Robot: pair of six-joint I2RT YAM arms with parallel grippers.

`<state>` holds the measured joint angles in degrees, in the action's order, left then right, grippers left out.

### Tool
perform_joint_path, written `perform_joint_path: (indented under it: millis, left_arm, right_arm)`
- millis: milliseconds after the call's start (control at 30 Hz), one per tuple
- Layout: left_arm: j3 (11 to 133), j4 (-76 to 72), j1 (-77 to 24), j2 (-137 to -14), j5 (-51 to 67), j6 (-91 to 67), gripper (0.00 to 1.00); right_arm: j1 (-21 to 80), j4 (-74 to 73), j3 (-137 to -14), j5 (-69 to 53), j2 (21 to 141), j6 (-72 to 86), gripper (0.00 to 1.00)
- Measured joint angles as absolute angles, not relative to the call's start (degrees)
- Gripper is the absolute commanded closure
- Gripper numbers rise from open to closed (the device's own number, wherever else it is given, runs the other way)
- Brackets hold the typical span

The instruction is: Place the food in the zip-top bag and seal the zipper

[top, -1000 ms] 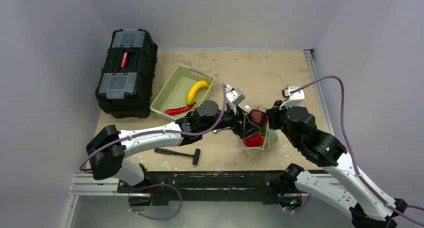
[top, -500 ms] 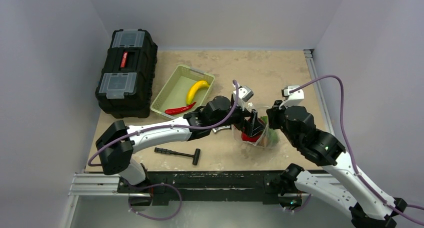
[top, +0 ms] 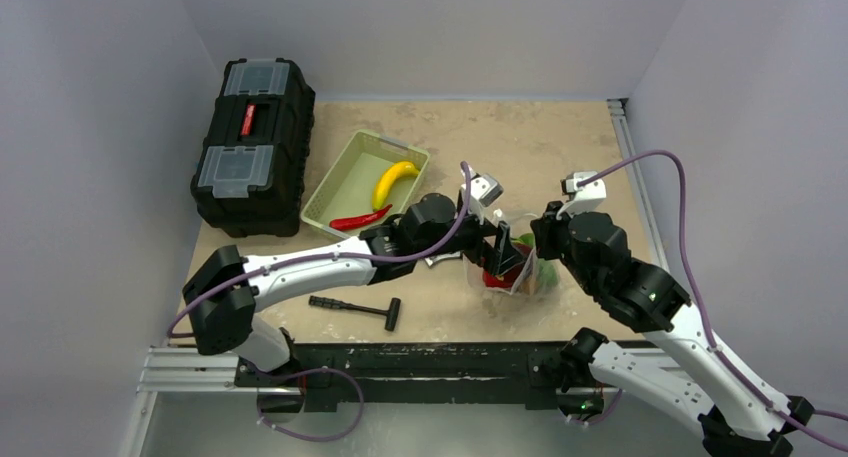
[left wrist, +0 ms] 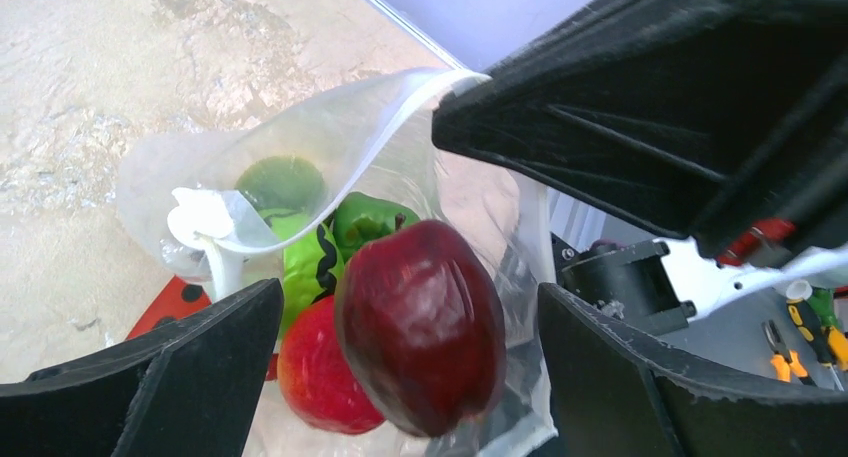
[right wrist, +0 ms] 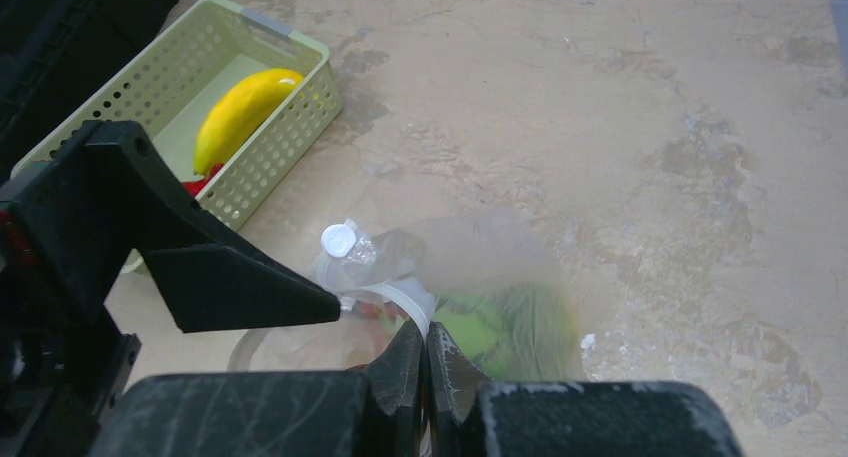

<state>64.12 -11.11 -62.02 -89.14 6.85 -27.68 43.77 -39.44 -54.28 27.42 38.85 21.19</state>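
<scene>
my left claw [top: 507,260] is spread wide, the dark red fruit [left wrist: 420,327] untouched between its fingers at the mouth of the zip-top bag [left wrist: 330,127], centre frame. my right claw [right wrist: 425,342] is clenched on the bag's rim. bare counter [right wrist: 650,127] lies open at upper right, the basket [right wrist: 270,107] at upper left.

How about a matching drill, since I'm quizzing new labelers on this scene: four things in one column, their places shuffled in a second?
Things:
1. banana
2. dark apple
3. pepper
4. hammer

Places:
A. low inside the bag
B. on the bare table
C. in the basket
D. at the bag's mouth, between the open fingers of the left claw

Pairs: 1-C, 2-D, 3-A, 4-B.
</scene>
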Motion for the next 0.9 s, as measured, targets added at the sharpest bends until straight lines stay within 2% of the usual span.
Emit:
perform_joint_path:
  millis: [167, 367, 533, 767, 900]
  left_arm:
    - [59.6, -11.5, -62.0, -83.1, 6.6, -27.2, 0.07]
    - [55.4, -12.1, -62.0, -77.8, 5.4, -26.4, 0.32]
    - [56.7, -10.0, -63.1, -81.5, 8.2, -26.2, 0.48]
    - [62.7, -9.0, -64.6, -91.6, 12.0, -29.0, 0.49]
    - [64.4, -7.7, -65.3, -92.5, 12.1, -28.9, 0.4]
  right_arm:
    - [43.8, -39.4, -54.3, 27.2, 38.8, 21.2, 1.0]
    - [43.8, -39.4, -54.3, 27.2, 38.9, 21.2, 1.0]
    - [43.8, -39.4, -54.3, 27.2, 38.9, 21.2, 1.0]
    - [43.8, -39.4, -54.3, 27.3, 38.9, 21.2, 1.0]
    - [43.8, -39.5, -54.3, 27.5, 39.0, 21.2, 1.0]
